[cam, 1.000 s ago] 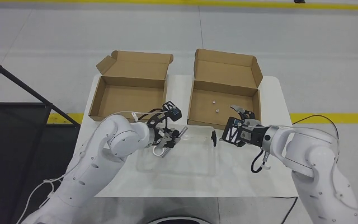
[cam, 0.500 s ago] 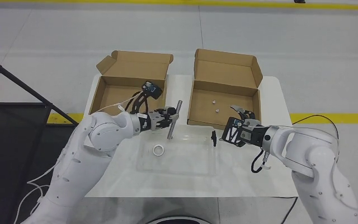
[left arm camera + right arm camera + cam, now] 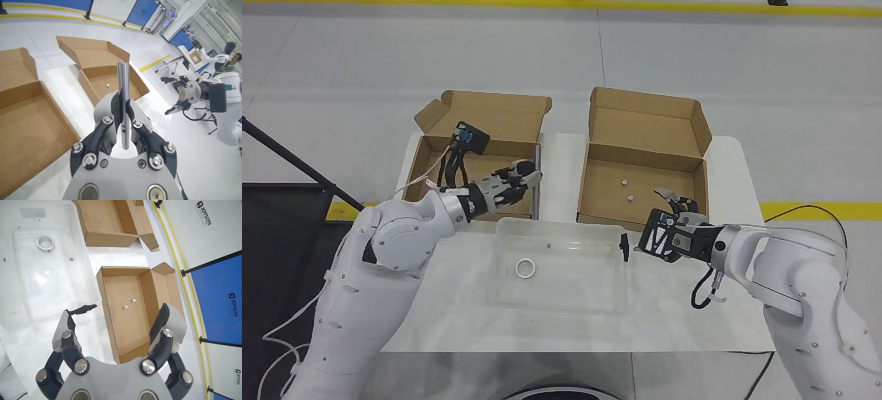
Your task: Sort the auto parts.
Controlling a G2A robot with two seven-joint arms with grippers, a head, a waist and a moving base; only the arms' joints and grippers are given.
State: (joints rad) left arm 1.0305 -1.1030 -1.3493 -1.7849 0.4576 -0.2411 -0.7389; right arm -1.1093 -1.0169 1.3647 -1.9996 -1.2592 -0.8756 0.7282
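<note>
End effector's (image 3: 123, 101) rod (image 3: 123, 77) now at box (image 3: 455, 178)

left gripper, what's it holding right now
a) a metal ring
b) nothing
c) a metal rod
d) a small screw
C: the left gripper is shut on a metal rod that sticks out past its fingertips, while the ring lies in the clear tray.

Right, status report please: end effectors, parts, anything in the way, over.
Left end effector shut on rod, by left box rim. Right end effector open, beside right box. Ring in tray, two bolts in right box. No obstruction seen.
</note>
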